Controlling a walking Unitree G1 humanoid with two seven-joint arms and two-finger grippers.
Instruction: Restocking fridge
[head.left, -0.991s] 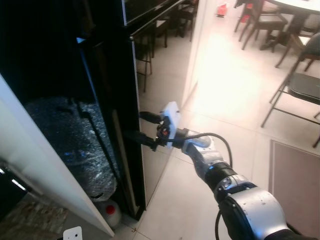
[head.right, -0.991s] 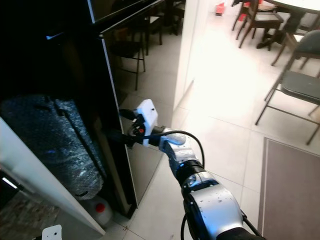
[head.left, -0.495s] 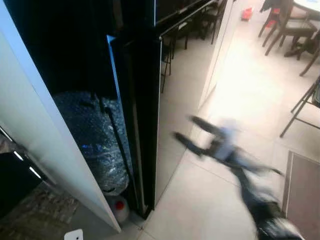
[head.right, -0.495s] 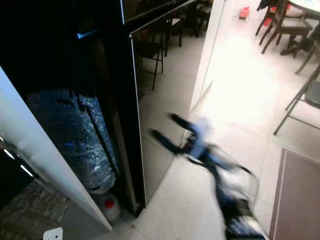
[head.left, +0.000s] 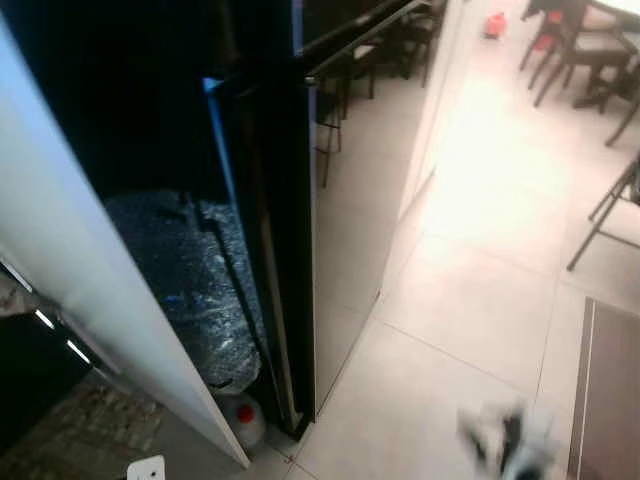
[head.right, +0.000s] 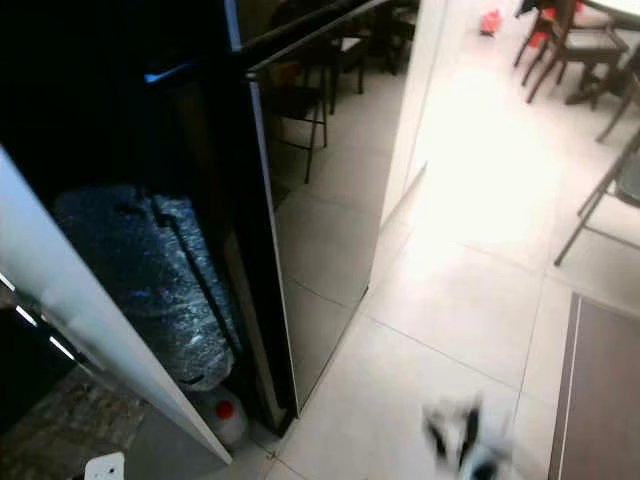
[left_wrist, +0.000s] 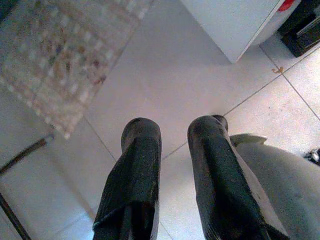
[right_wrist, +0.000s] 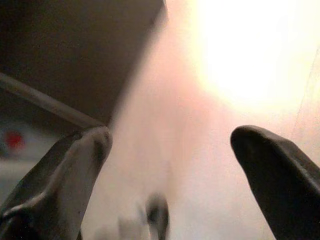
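The tall black fridge (head.left: 345, 190) stands on my left, and its glossy side mirrors the floor and chairs. A dark gap beside it holds a bubble-wrapped bundle (head.left: 190, 280). My right gripper (head.right: 455, 440) is a blur low over the floor tiles, well away from the fridge. In the right wrist view its fingers (right_wrist: 75, 155) are spread wide with nothing between them, so the right gripper (right_wrist: 170, 150) is open. My left gripper (left_wrist: 172, 135) hangs over the floor, its fingers a narrow gap apart and empty.
A white panel (head.left: 90, 290) leans at the near left. A small red-capped bottle (head.left: 240, 418) sits at the fridge's foot. Chairs (head.left: 570, 50) and a table stand at the far right, and a brown mat (head.left: 612, 390) lies at the right edge. Pale floor tiles (head.left: 450, 300) stretch ahead.
My right gripper has left the fridge's front edge, swung right and dropped low toward the floor. The camera has shifted slightly.
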